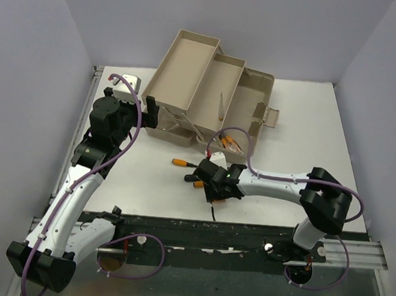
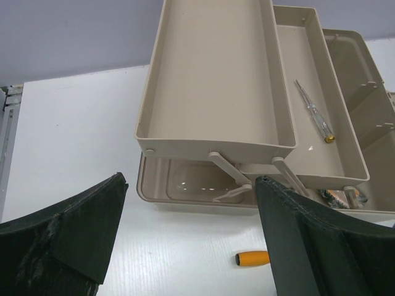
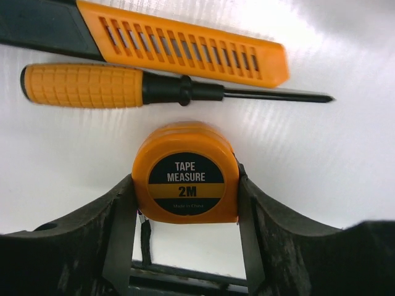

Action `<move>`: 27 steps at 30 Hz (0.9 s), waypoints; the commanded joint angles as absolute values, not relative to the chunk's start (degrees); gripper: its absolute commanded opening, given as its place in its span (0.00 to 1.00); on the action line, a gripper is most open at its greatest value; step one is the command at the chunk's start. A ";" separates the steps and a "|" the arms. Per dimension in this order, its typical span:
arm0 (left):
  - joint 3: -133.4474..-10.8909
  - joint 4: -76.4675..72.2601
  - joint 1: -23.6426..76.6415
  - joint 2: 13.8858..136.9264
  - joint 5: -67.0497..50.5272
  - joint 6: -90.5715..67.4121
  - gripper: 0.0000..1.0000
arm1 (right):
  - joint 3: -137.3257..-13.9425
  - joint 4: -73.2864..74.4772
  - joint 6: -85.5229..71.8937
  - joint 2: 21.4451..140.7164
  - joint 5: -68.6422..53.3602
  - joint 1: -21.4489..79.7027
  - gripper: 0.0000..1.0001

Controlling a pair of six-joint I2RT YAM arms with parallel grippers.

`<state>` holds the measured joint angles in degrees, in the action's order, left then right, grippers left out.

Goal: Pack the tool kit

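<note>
Toward the near edge of the table [image 1: 289,128], about at its middle, my right pincer [image 3: 185,191] is clenched on the tape measure [image 3: 185,172]. One finger presses each side of its round orange case. Whether the case already leaves the surface, I cannot tell. Just beyond it lie a screwdriver [image 3: 83,86] and an orange slotted tool [image 3: 185,52], side by side.

The toolbox [image 1: 180,64] stands at the far edge, around the middle, with its trays folded out like steps. My left pincer [image 2: 190,182] hangs released in front of its left end and holds nothing.

I think the grip is the first danger. The case is smooth and curved, and the fingers seem to catch only its lower part, so it may turn or slip out when I lift. The second danger is the box itself: the trays hang over the bottom part, and a careless approach could knock them or push the whole box. Also the screwdriver is near enough to be pushed away.
</note>
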<state>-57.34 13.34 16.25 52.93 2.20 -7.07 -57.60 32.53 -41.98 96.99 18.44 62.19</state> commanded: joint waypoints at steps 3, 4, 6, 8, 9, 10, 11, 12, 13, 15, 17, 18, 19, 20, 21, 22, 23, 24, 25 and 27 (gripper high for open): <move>-56.95 12.75 16.35 52.38 3.34 -6.77 0.99 | -63.79 40.60 -30.69 82.37 33.12 65.83 0.28; -56.87 12.83 16.35 52.38 3.25 -6.68 0.99 | -65.29 40.00 -27.54 80.09 35.05 65.92 0.28; -56.95 12.83 16.43 52.30 3.16 -6.68 0.99 | -68.45 35.27 -19.47 77.44 37.08 65.66 0.29; -56.87 12.74 16.35 52.12 2.81 -6.68 0.99 | -73.01 31.21 -13.65 77.86 37.36 63.73 0.34; -56.87 12.57 16.35 52.03 2.81 -6.68 0.99 | -76.00 31.11 -12.67 79.35 35.79 61.89 0.35; -56.78 12.48 16.35 51.86 2.90 -6.51 0.99 | -79.51 30.85 -11.53 80.76 33.60 59.87 0.35; -56.69 12.39 16.43 51.77 3.16 -6.42 0.99 | -83.28 30.33 -10.82 82.60 30.36 57.50 0.35; -56.60 12.39 16.35 51.68 3.16 -6.50 0.99 | -85.84 29.37 -10.29 84.27 28.23 55.65 0.35; -56.51 12.31 16.35 51.51 3.16 -6.42 0.99 | -89.09 28.22 -9.15 86.29 25.86 53.89 0.35; -56.43 12.22 16.44 51.33 2.29 -6.85 0.99 | -96.72 27.42 -7.57 91.46 22.34 51.52 0.35; -56.16 11.78 16.44 51.15 0.97 -7.03 0.99 | -106.12 28.12 -5.20 98.14 20.23 50.02 0.35; -56.08 11.69 16.44 51.15 0.88 -7.03 0.99 | -111.83 29.60 -4.58 102.79 20.13 49.57 0.35; -56.25 11.69 16.44 50.98 0.97 -7.03 0.99 | -116.32 30.49 -3.53 106.23 20.74 49.40 0.35; -56.34 11.78 16.44 50.80 1.31 -7.12 0.99 | -121.76 31.02 -2.91 110.09 21.70 49.13 0.35; -56.34 11.78 16.52 50.54 1.41 -7.03 0.99 | -125.30 31.29 -2.38 113.17 22.32 48.96 0.35; -56.34 11.78 16.52 50.36 1.49 -7.03 0.99 | -129.25 31.55 -1.94 116.60 22.32 48.69 0.35; -56.25 11.78 16.52 50.10 1.41 -7.03 0.99 | -132.42 32.16 -1.93 119.33 22.85 48.43 0.35; -56.16 11.86 16.61 49.92 1.58 -6.86 0.99 | -135.58 32.60 -1.93 122.05 23.03 48.08 0.35; -55.99 11.69 16.70 49.83 1.84 -6.77 0.99 | -137.62 32.87 -2.11 124.26 22.51 47.64 0.35; -56.07 11.78 16.79 49.75 2.11 -6.59 0.99 | -139.74 32.61 -2.29 126.73 20.75 47.03 0.35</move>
<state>-56.62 12.93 16.27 51.18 2.07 -6.92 -133.93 30.00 -4.40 121.56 23.20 48.23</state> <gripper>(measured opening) 0.992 0.644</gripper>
